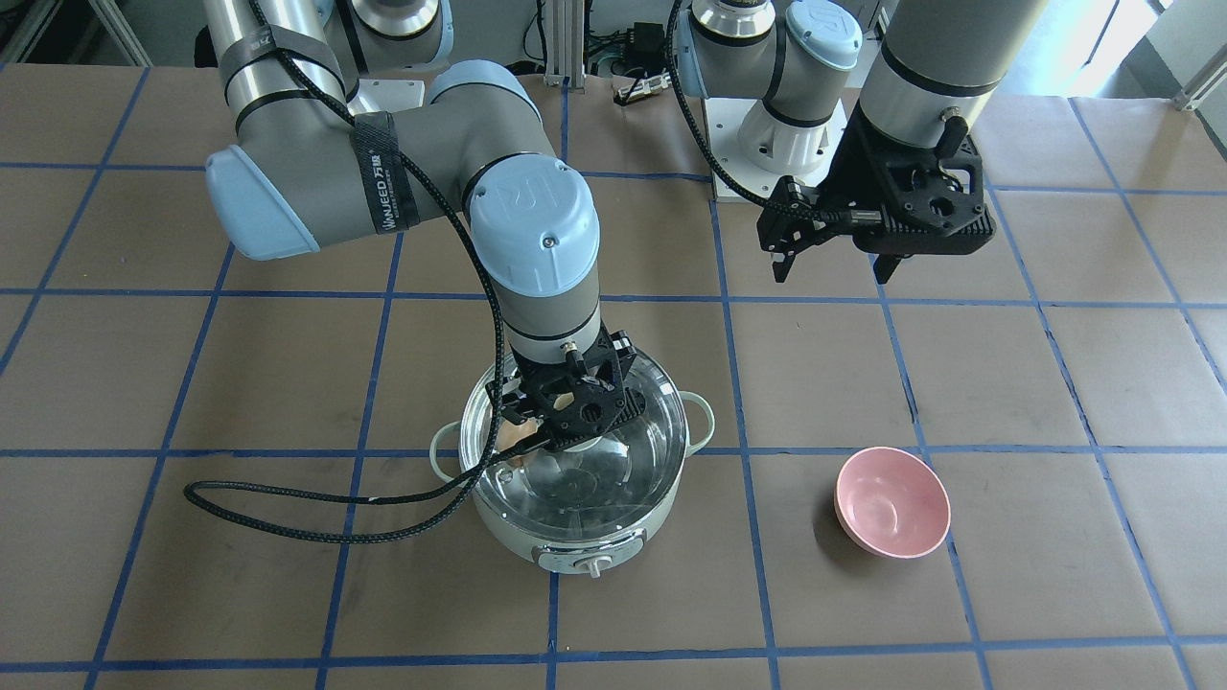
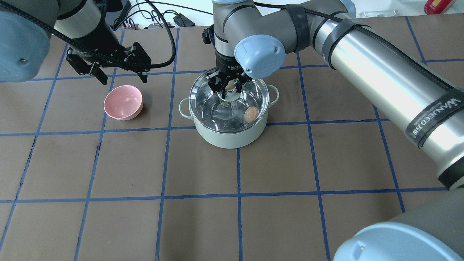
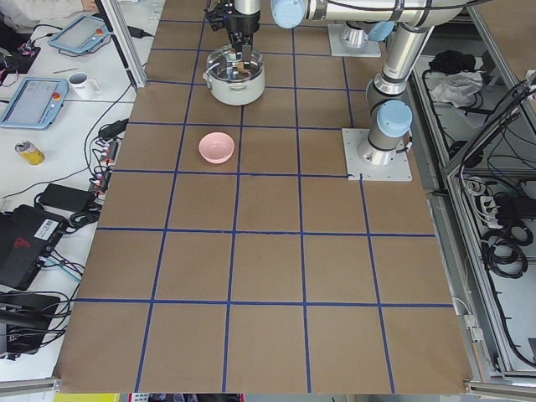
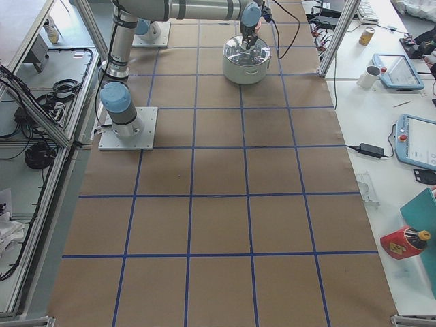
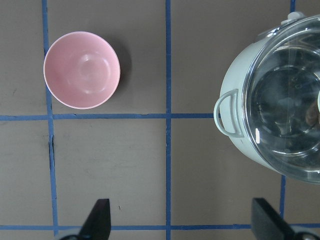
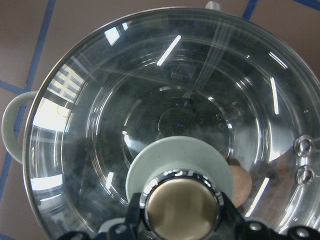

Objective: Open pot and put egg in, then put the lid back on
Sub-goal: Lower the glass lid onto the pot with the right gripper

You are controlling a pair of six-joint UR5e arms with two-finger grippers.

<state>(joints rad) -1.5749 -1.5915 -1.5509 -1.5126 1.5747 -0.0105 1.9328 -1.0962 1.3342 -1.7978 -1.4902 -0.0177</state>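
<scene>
On the left, the left pincer point(image 2: 123, 78) hangs above the brown paper-covered table point(image 2: 108, 163) with its blue taped grid. Its two black fingers are spread wide and released, with nothing between them. Near it a small round pink bowl point(image 2: 123, 103) stands upright on the table, well apart from anything else. Further right, at the middle of the table, stands the round pale mint-green electric cooking pot point(image 2: 228, 136). It has two small loop handles point(image 2: 185, 108) at its sides, and the front-facing view shows a control knob point(image 1: 587, 567) low on its wall. The large round clear glass domed lid point(image 2: 217, 105) covers the pot's mouth, its rim lined up with the pot's rim. Whether it rests fully on that rim cannot be told. Through the glass the small tan-orange oval egg point(image 2: 251, 114) shows inside the shiny steel pot, lying on the bottom close to the right-hand wall. The right pincer point(image 2: 230, 88) comes straight down over the lid's centre and is clenched on the lid. In the wrist view its black fingers press either side of the beige ball knob point(image 6: 181, 205), just above the pale green base.
</scene>
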